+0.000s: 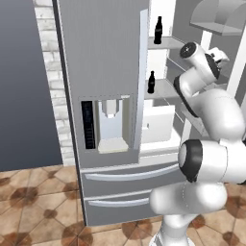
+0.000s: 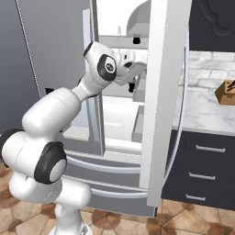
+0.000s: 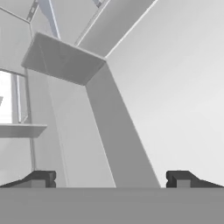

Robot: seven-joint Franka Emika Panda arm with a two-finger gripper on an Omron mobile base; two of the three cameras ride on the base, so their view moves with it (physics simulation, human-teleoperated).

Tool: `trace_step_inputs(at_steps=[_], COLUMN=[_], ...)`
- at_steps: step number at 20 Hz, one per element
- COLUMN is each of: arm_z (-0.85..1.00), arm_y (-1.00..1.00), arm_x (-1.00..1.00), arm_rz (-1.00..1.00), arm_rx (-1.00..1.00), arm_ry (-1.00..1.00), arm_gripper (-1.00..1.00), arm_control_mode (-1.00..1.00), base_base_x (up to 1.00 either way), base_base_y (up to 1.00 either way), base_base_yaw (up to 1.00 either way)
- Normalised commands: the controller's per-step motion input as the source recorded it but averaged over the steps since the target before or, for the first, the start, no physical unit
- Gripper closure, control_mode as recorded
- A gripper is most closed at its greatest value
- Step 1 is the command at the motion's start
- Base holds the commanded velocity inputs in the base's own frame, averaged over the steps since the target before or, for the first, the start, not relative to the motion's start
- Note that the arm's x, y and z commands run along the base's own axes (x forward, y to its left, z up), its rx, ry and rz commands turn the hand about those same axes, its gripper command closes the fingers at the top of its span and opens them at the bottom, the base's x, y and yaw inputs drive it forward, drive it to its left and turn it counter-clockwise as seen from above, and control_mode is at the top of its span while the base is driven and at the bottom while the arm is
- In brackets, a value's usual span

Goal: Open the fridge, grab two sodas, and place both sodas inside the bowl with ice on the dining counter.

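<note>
The fridge (image 1: 103, 62) stands with its left door shut and its right door (image 2: 163, 92) swung open. Two sodas stand on the grey shelves inside, one on an upper shelf (image 1: 158, 30) and one a shelf lower (image 1: 151, 82). My arm reaches into the open right half, with its wrist (image 1: 204, 57) to the right of both bottles and apart from them. In the hand view my gripper (image 3: 111, 180) is open wide with nothing between its fingertips (image 3: 43, 178), facing white inner walls and a grey shelf bin (image 3: 65, 61). The bowl and the dining counter are out of view.
The open door hangs close on the right of my arm (image 2: 98, 69). Beyond it stands a dark cabinet with a light marble-look top (image 2: 202, 114), and a brown box (image 2: 226, 92) sits on it. Two bottom drawers (image 1: 129, 175) are shut above the tiled floor.
</note>
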Motion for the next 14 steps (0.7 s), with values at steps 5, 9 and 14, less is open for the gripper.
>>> trace_step_inputs(at_steps=[5, 9, 14], arm_z=[0.0, -0.02, 0.0], arm_y=[0.03, 0.87, 1.0], arm_x=[-0.27, -0.34, -0.23], arm_rz=[0.0, 0.01, 0.02], arm_rx=[0.09, 0.06, 0.05], arm_ry=[-0.09, -0.11, -0.1], arm_gripper=[-1.0, -1.0, -1.0], arm_control_mode=[-1.0, -1.0, -1.0], base_base_x=[0.0, 0.0, 0.0], base_base_y=[0.0, 0.0, 0.0], base_base_yaw=[0.0, 0.0, 0.0])
